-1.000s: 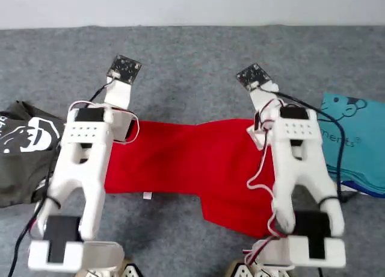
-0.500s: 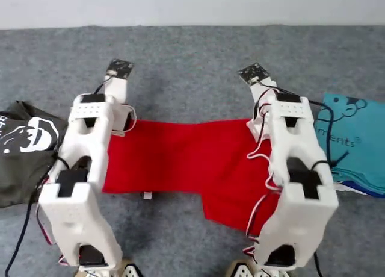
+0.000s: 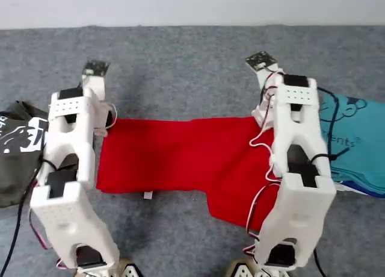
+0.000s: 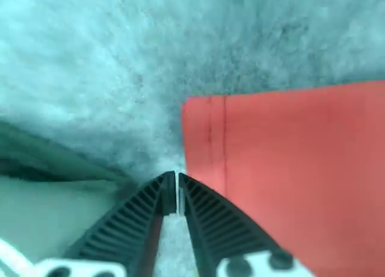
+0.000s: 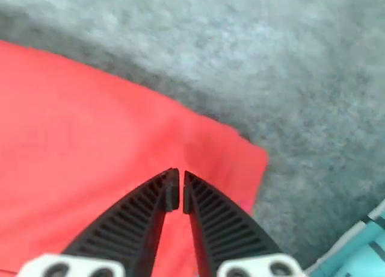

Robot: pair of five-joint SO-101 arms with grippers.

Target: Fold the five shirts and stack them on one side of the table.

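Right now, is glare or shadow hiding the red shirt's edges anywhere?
High view: light is even, no glare on the red shirt; the arms, not shadow, overlap its two ends. Left wrist view: its hemmed corner lies unshadowed beside the left gripper. Right wrist view: a corner lies unshadowed past the right gripper.

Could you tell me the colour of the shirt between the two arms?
The shirt is plain red, clearest in the high view.

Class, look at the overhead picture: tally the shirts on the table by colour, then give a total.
red shirt: 1
dark shirt with white print: 1
teal shirt: 1
Total: 3 shirts. A blue edge under the teal one may be another; I cannot tell.
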